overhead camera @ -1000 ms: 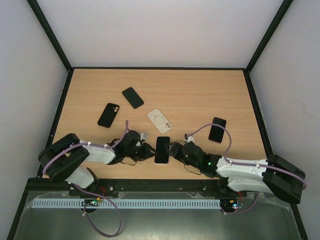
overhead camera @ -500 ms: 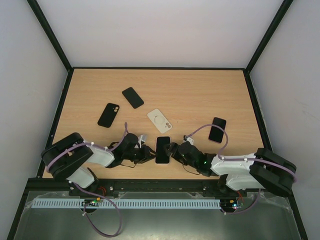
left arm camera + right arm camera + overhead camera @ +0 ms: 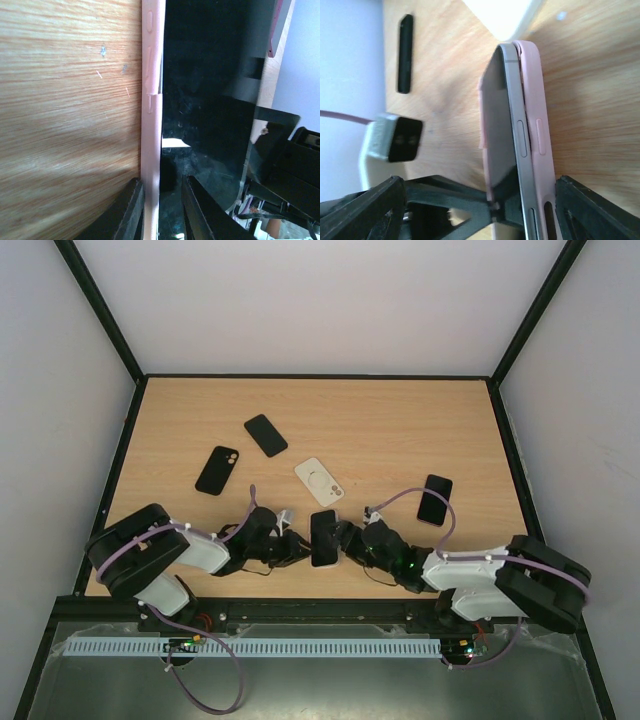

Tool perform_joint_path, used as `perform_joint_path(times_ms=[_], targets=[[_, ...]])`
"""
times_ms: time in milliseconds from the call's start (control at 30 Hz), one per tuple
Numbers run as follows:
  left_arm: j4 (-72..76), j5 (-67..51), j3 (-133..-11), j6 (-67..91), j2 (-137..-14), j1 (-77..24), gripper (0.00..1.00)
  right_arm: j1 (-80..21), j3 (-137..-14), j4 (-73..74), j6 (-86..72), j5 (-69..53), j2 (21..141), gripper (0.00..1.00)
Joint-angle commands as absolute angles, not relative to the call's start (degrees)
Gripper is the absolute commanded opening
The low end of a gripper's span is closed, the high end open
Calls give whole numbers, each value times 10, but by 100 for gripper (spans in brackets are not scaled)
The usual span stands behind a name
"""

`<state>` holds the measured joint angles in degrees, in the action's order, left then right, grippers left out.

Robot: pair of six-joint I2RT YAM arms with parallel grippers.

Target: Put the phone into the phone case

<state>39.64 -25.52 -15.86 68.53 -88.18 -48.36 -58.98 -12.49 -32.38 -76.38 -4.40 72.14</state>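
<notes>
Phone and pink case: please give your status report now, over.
Left gripper shut on pink case edge. Right gripper open, fingers either side of phone and case. Phone partly in, one long side raised. White case near, apart.

No text, label or number can be read.

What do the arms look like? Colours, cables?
Both match: left arm and right arm have white links, bulky black joints and black fingers. A lilac cable runs along each; a green light glows on the right forearm.
</notes>
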Motion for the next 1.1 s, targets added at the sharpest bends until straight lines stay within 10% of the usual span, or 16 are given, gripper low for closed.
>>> perform_joint_path(times_ms=[0,700,1067], targets=[[371,-240,-148,673,-880,-489,24,-595,-123,-406,-759,-91,665,80],[326,-209,-146,665,-851,-489,27,-594,-125,-389,-772,-110,713,77],[314,-201,-141,668,-833,-490,30,-594,-107,-424,-788,-98,735,36]])
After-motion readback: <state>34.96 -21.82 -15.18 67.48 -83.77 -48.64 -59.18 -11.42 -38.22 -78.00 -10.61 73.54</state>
